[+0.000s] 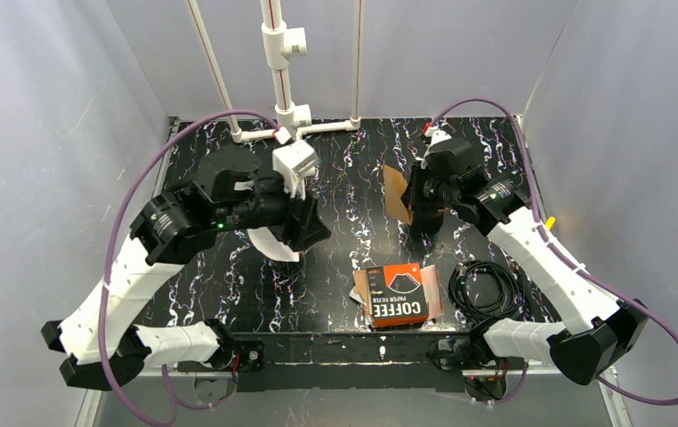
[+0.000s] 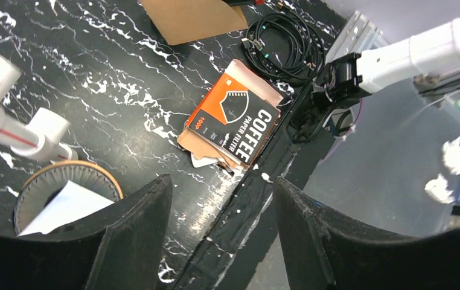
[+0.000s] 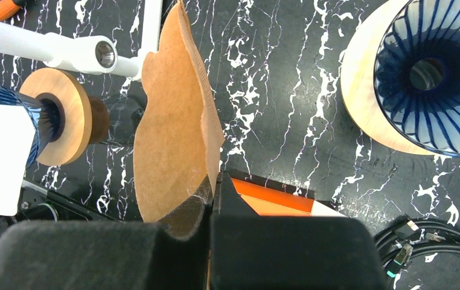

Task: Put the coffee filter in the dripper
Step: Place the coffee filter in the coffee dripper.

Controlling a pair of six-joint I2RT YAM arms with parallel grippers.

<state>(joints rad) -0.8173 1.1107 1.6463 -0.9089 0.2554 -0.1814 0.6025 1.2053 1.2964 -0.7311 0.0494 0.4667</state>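
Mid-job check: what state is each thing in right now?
Right claw: shut on brown filter.
Brown filter: in the air, in no dripper.
Left claw: open, holding nothing.
Left dripper: white paper inside.
Right dripper: empty.
Box: flat, label up.
Cables: coiled.

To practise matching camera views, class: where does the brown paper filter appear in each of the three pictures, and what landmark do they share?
Top external: brown paper filter, right of centre.
Left wrist: filter at the top edge, left of centre.
Right wrist: filter upright, centre-left.
Shared landmark: the orange coffee filter box, in all three.
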